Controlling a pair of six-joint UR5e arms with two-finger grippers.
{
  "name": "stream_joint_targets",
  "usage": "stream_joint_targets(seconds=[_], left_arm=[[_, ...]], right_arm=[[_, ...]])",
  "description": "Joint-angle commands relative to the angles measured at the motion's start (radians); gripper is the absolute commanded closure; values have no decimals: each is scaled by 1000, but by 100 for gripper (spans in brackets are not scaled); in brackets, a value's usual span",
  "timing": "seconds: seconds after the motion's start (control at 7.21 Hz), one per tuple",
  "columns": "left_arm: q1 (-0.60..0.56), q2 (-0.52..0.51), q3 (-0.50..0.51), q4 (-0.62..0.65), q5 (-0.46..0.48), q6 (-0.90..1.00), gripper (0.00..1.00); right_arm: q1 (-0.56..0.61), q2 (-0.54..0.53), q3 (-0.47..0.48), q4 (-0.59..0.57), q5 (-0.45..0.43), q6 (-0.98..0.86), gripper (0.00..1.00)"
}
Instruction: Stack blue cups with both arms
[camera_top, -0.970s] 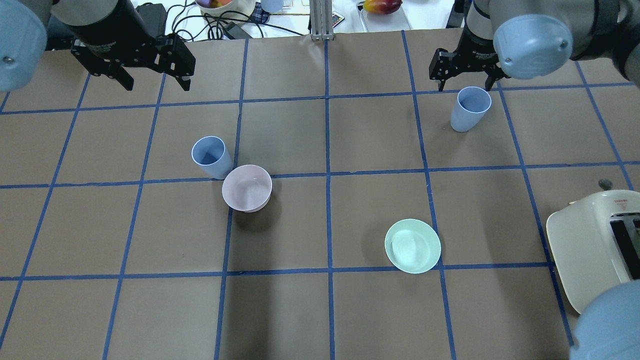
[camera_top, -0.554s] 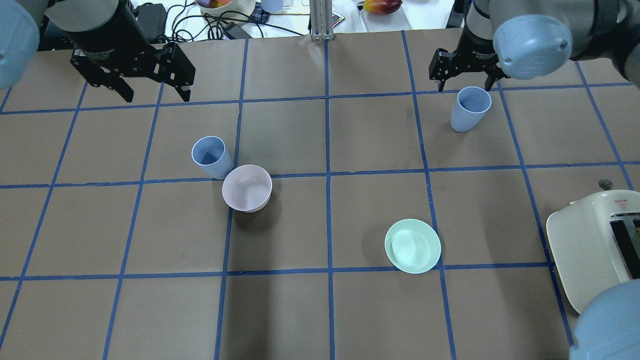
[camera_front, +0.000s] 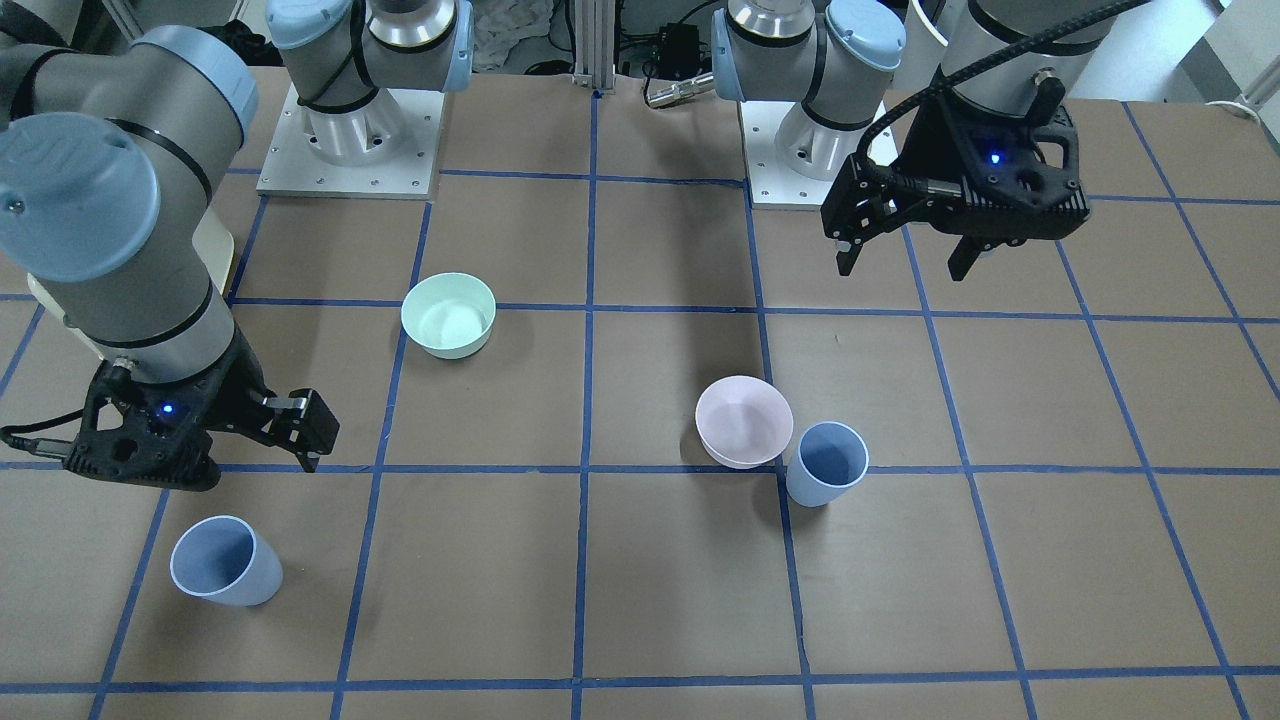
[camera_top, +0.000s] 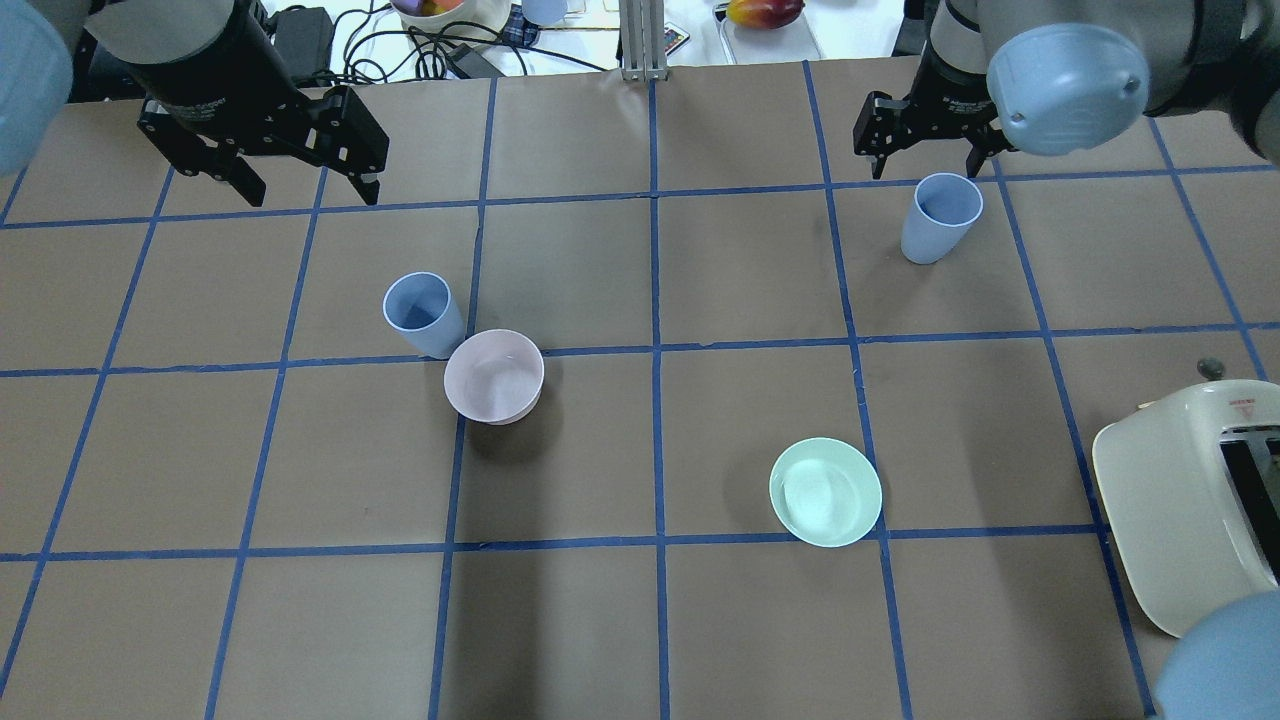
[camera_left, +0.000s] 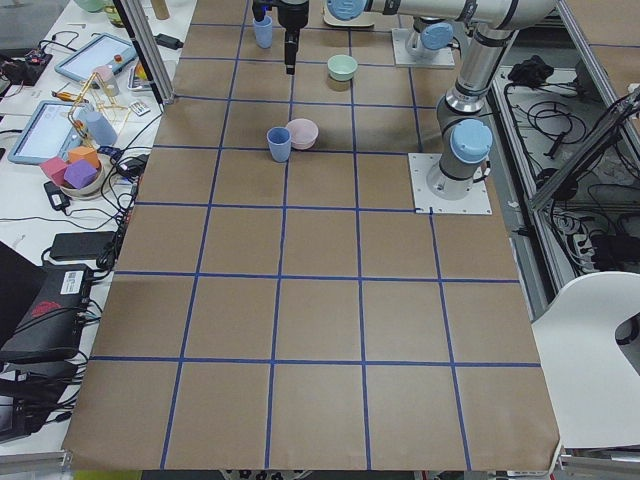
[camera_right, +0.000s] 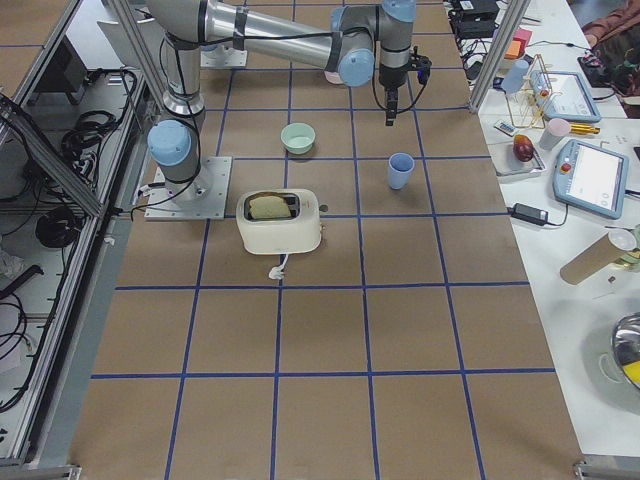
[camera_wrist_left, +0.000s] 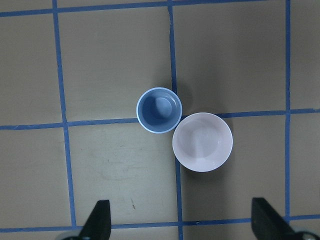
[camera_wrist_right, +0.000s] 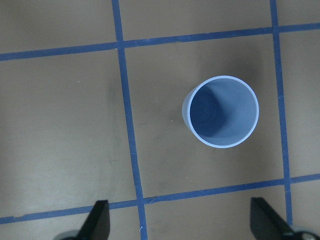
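Observation:
One blue cup (camera_top: 425, 315) stands upright, touching the pale pink bowl (camera_top: 494, 377); it shows in the front view (camera_front: 826, 463) and in the left wrist view (camera_wrist_left: 159, 110). The other blue cup (camera_top: 940, 218) stands upright at the far right, also in the front view (camera_front: 224, 562) and the right wrist view (camera_wrist_right: 221, 111). My left gripper (camera_top: 313, 195) is open and empty, raised beyond and left of the first cup. My right gripper (camera_top: 925, 165) is open and empty, raised just beyond the second cup. The wrist views show each pair of fingertips (camera_wrist_left: 100, 220) (camera_wrist_right: 100, 220) spread wide.
A mint green bowl (camera_top: 825, 491) sits near the middle right. A cream toaster (camera_top: 1180, 500) stands at the right edge. The pink bowl (camera_front: 744, 421) crowds the first cup on its near-right side. Cables and clutter lie beyond the table's far edge.
The left gripper has shifted slightly toward the near edge; the right one has barely moved. Cups and bowls have not moved.

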Motion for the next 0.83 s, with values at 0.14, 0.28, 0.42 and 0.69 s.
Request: stream_joint_targets(seconds=[0.14, 0.28, 0.42, 0.69], left_arm=[[16, -143, 8, 48, 9, -1, 0], [14, -218, 15, 52, 0, -21, 0], [4, -300, 2, 122, -3, -57, 0], [-51, -368, -56, 202, 0, -68, 0]], right_arm=[[36, -171, -32, 283, 77, 3, 0], [36, -218, -28, 342, 81, 5, 0], [37, -239, -29, 402, 85, 5, 0], [39, -242, -22, 424, 90, 5, 0]])
